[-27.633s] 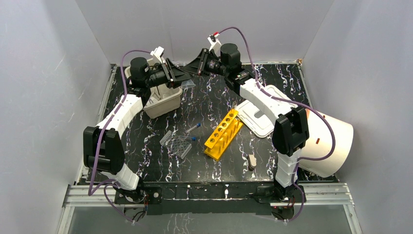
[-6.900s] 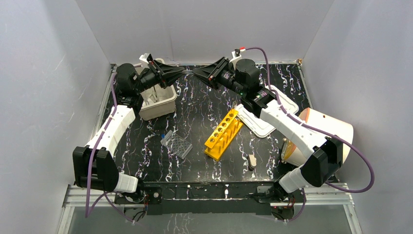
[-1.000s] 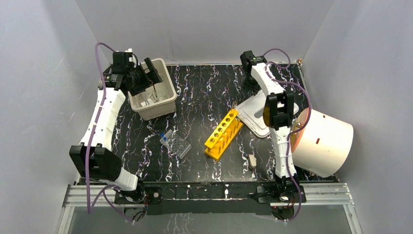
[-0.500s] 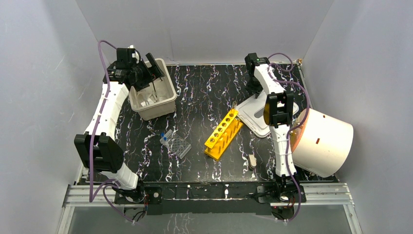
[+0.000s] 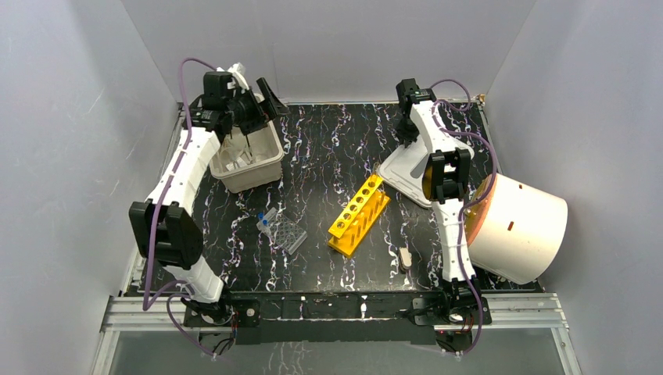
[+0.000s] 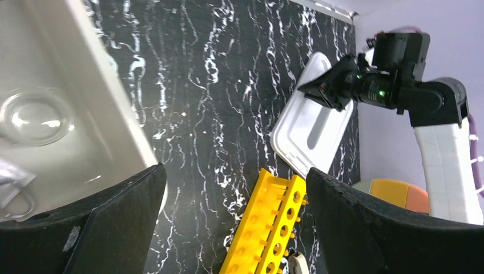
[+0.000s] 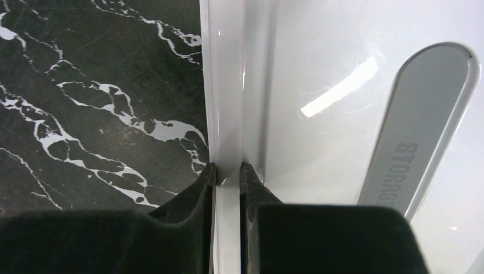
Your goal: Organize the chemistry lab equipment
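Black marbled tabletop [image 5: 328, 148] (wht veins), grey walls [image 5: 328, 47], yellow rack [image 5: 359, 215].

Your left arm [image 5: 188, 160] stretches to the far left corner, and your left gripper [image 6: 235, 171] hangs there with jaws spread wide, nothing between them. Your right arm [image 5: 426, 129] reaches far and right, wrist tipped down, and your right gripper [image 7: 226, 171] pinches the rim of the white lid [image 7: 319, 85].
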Robot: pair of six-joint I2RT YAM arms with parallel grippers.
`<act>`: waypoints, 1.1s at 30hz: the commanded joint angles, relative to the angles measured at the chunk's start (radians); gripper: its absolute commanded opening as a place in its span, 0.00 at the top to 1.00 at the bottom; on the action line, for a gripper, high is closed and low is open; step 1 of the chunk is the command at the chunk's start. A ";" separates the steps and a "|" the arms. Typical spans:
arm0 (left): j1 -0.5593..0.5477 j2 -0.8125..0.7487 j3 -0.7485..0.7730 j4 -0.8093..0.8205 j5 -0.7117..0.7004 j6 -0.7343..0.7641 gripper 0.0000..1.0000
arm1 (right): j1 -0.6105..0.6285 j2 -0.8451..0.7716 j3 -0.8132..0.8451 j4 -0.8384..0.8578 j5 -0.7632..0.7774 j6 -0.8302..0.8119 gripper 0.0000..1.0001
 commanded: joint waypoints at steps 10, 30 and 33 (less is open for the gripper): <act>-0.125 0.158 0.036 0.249 0.213 -0.011 0.07 | 0.000 -0.382 -0.303 0.462 -0.227 -0.103 0.96; -0.282 0.366 0.128 0.402 0.332 -0.084 0.09 | 0.037 -0.522 -0.498 0.761 -0.627 -0.039 0.95; -0.288 0.355 0.090 0.426 0.326 -0.106 0.09 | 0.049 -0.516 -0.499 0.794 -0.651 -0.025 0.95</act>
